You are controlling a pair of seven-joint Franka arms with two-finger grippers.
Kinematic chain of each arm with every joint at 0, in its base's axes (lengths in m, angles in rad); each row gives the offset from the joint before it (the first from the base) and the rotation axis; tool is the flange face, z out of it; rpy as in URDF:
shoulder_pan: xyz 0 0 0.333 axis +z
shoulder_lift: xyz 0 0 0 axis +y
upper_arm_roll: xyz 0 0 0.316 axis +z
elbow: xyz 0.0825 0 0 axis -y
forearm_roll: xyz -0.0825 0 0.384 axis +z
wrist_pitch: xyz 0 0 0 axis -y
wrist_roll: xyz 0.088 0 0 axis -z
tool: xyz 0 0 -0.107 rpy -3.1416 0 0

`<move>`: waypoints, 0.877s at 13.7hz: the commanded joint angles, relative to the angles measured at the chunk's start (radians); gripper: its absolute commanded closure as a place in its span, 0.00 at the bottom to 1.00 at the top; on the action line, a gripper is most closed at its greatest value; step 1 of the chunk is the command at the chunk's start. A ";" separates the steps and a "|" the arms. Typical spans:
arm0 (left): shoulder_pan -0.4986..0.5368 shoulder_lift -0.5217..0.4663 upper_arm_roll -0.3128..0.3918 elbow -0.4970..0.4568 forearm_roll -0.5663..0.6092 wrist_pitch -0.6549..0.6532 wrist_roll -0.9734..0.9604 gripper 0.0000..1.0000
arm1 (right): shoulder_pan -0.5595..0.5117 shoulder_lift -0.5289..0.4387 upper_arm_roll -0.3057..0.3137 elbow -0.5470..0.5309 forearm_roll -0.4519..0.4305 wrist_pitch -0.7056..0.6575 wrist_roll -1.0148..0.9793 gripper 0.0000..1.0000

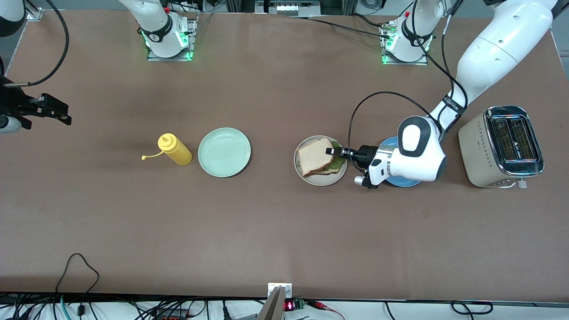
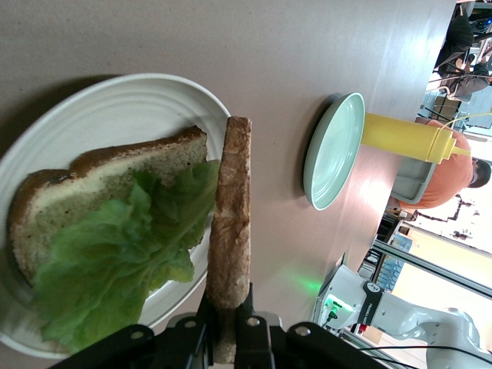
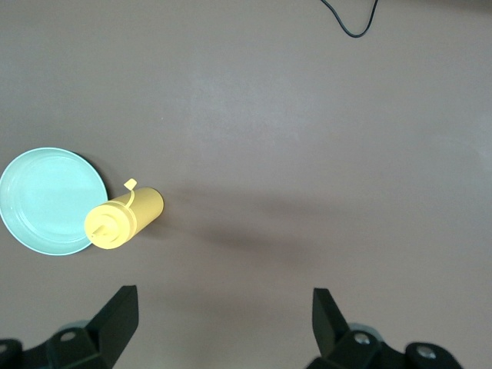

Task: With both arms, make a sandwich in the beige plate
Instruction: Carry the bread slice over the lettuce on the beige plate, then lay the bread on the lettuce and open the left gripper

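The beige plate (image 1: 327, 180) holds a bread slice (image 2: 108, 181) with a green lettuce leaf (image 2: 115, 261) on it. My left gripper (image 1: 334, 151) is shut on the edge of a second bread slice (image 1: 314, 156) and holds it tilted over the plate, above the lettuce (image 1: 338, 163). In the left wrist view this held slice (image 2: 231, 223) stands on edge between the fingers (image 2: 250, 323), over the plate's rim (image 2: 154, 92). My right gripper (image 3: 223, 319) is open and empty, waiting high over the bare table at the right arm's end (image 1: 53, 110).
A mint-green plate (image 1: 224, 152) and a yellow squeeze bottle (image 1: 175, 150) lie beside the beige plate, toward the right arm's end. A blue plate (image 1: 402, 181) lies under the left wrist. A toaster (image 1: 501, 146) stands at the left arm's end.
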 commanded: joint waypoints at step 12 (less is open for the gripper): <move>0.045 -0.074 0.052 0.045 0.019 -0.020 0.137 0.00 | 0.000 -0.003 0.015 0.007 0.019 -0.010 0.006 0.00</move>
